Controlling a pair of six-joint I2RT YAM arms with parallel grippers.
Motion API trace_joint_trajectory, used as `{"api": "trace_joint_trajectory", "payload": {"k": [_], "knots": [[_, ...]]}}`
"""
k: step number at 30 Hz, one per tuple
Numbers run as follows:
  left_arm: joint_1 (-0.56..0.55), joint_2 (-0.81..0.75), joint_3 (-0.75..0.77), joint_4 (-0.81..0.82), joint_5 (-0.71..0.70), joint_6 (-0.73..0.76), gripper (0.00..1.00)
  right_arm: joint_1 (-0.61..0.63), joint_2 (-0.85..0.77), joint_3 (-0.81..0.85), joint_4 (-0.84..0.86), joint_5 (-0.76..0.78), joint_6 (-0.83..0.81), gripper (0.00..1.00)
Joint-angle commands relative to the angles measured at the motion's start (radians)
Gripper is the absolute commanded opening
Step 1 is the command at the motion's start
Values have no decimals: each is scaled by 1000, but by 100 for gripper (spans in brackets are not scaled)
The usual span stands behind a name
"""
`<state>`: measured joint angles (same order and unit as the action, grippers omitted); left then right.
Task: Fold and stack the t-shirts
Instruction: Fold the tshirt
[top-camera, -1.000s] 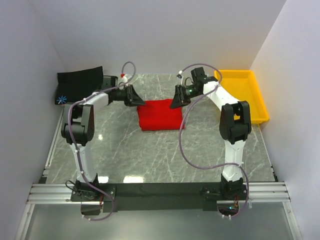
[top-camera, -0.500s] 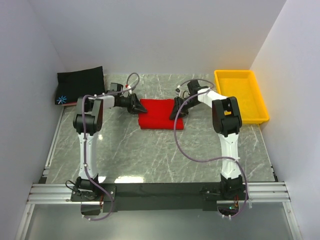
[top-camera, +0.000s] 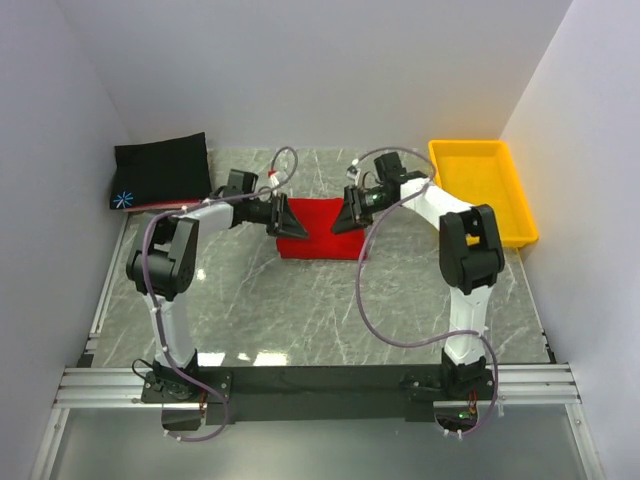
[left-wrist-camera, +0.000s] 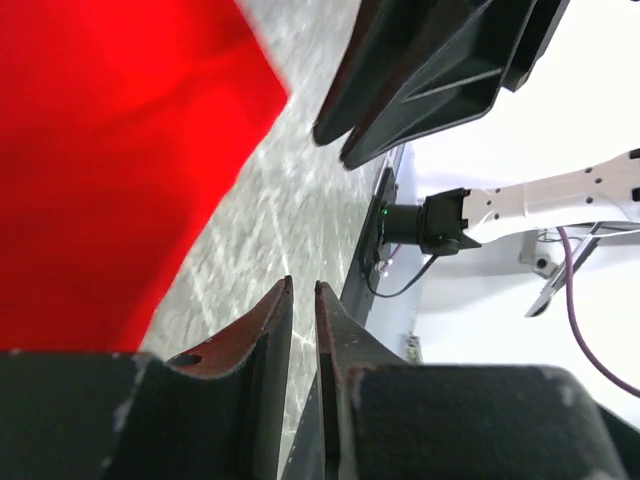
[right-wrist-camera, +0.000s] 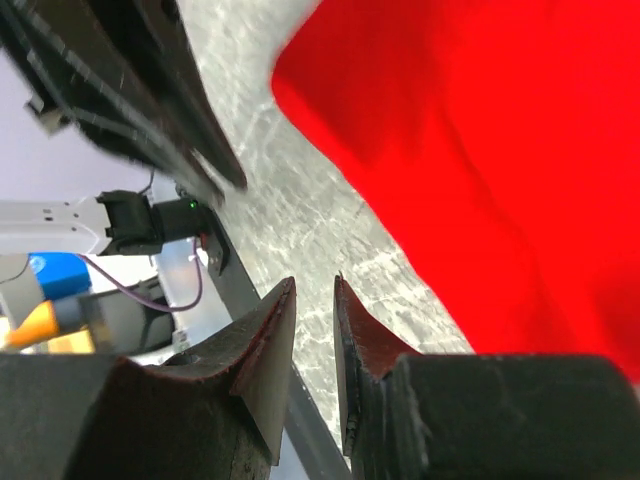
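The red t-shirt (top-camera: 322, 232) lies folded in a rectangle on the marble table, mid-back. My left and right grippers hang over its middle with their tips close together, facing each other. In the left wrist view the left gripper (left-wrist-camera: 302, 290) has only a thin slit between its jaws and holds nothing, with the red shirt (left-wrist-camera: 100, 160) beside it. The right gripper (right-wrist-camera: 313, 285) is likewise nearly closed and empty beside the red shirt (right-wrist-camera: 480, 150). The black t-shirt (top-camera: 160, 168) with its starburst mark (top-camera: 122, 199) lies folded at the back left. The pink shirt is out of view.
A yellow plastic tray (top-camera: 485, 160) stands at the back right against the wall. White walls close in the left, back and right sides. The metal rail (top-camera: 320, 382) with both arm bases runs along the near edge.
Both grippers drew in toward each other over the red shirt's middle. The shirt itself has stayed in place.
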<state>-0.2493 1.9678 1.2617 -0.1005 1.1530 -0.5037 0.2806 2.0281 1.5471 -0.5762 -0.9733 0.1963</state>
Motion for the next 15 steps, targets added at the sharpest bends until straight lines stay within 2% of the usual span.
{"api": "trace_joint_trajectory", "payload": {"k": [1, 3, 5, 9, 15], "knots": [[10, 66, -65, 81, -24, -73, 21, 9, 90, -47, 58, 1, 52, 29], [27, 124, -88, 67, -48, -53, 20, 8, 142, -45, 49, 34, 48, 29], [62, 170, -97, 39, -133, -38, 20, -6, 171, -50, 53, 56, 64, 29], [128, 279, -99, 51, -202, -75, 19, -41, 234, -64, 70, 117, 106, 29], [131, 263, -82, -34, -193, 23, 19, -54, 213, -84, 50, 165, 106, 29]]}}
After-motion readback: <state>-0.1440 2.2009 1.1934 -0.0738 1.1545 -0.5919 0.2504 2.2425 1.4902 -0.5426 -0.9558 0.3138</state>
